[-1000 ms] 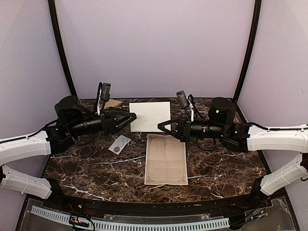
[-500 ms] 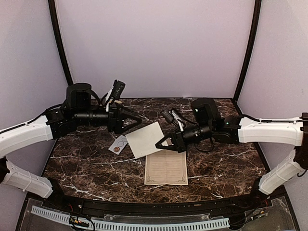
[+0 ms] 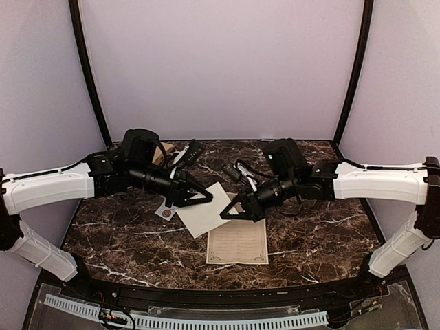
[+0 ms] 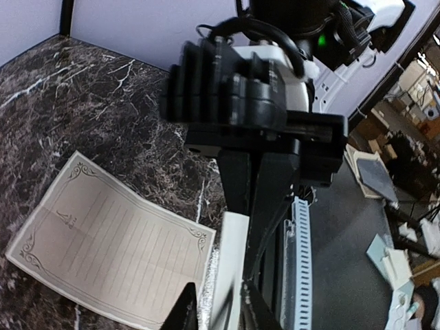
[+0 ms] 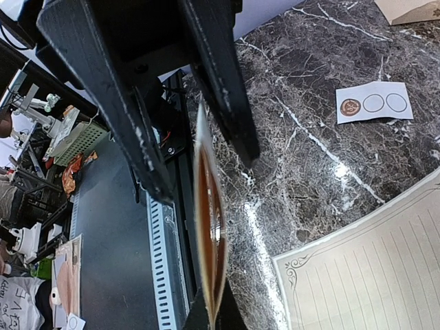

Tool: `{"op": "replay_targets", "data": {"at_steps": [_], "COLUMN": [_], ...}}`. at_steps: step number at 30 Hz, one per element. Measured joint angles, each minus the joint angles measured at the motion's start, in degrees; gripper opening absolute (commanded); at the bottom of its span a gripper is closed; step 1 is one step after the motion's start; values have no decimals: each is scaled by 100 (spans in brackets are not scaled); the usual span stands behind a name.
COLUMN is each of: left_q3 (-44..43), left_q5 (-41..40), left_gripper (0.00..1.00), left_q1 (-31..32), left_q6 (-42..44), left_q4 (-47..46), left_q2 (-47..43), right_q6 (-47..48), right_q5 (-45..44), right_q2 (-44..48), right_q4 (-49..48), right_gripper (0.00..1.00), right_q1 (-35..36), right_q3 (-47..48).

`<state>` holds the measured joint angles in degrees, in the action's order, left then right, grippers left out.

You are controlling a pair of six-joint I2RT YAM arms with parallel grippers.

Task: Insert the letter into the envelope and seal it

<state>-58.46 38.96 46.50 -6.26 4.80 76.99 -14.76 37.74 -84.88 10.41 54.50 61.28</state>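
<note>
Envelope [image 3: 203,221]: off the marble, held up between the two grippers just beyond the letter's [image 3: 237,242] far-left corner. In the top view its right-hand part overlaps the letter's far edge. Outer face pale. Edge-on in the right wrist view it shows brown between slightly bellied layers. Which way the mouth faces: cannot tell.

Right gripper [image 3: 225,214]: clamped on the envelope edge nearest the letter, tips above the letter's far edge. This is the arm closer to the letter.

Left gripper [image 3: 208,199]: further off, past the letter's far-left corner. Jaws stand apart, one on either side of the envelope's opposite edge, not pinching.

Letter: flat, unfolded, creases showing, held by nothing. Its long axis points at the envelope, short far edge leading.

Sticker card [image 5: 375,103]: left of the letter's far-left corner.

Judgement: insertion not begun. The letter lies below both sets of fingers, so one gripper must leave the envelope to fetch it. The unclamped left seems likelier, though the right is closer.
</note>
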Motion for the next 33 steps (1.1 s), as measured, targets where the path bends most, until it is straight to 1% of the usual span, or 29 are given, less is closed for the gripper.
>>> {"op": "replay_targets", "data": {"at_steps": [2,3,4,5,6,7,8,10,12,13,17,21,23,27,33], "left_q3": [0,0,0,0,0,15,44,208,452,584,942,1322,1478,1617,1762], "left_q5": [7,17,17,24,17,-2,-26,-103,-234,-315,-680,-1064,-1200,-1364,-1486], "left_gripper": [1,0,0,0,0,0,0,0,0,0,0,0,0,0,0], "left_q1": [2,2,2,4,4,4,4,4,4,4,4,4,7,7,7], "left_q6": [20,17,-2,0,-20,-46,-103,-306,-625,-802,-1624,-2472,-2844,-3348,-3707], "left_q4": [17,15,11,-7,-26,-92,-164,-470,-890,-1156,-2271,-3622,-4175,-4892,-5412], "left_q2": [35,37,35,31,26,17,0,-94,-240,-310,-450,-503,-507,-507,-560], "right_q6": [44,66,83,85,59,90,17,-114,-339,-487,-1272,-1878,-2133,-2514,-2863], "right_q5": [0,-9,-35,-92,-157,-234,-319,-446,-680,-811,-1213,-1528,-1633,-1679,-1672], "right_q2": [-2,-2,-2,0,9,31,81,267,605,793,1217,1128,979,643,129], "right_q4": [37,46,52,50,50,11,-52,-308,-763,-1069,-2522,-3609,-4092,-4955,-5633], "right_gripper": [0,0,8,20,33,49,62,79,88,90,93,93,90,79,54], "right_q1": [0,0,0,0,-2,-13,-26,-72,-118,-142,-168,-92,-2,133,273], "right_q3": [2,2,7,9,9,-2,-31,-208,-542,-748,-1552,-1926,-1954,-1950,-1786]}}
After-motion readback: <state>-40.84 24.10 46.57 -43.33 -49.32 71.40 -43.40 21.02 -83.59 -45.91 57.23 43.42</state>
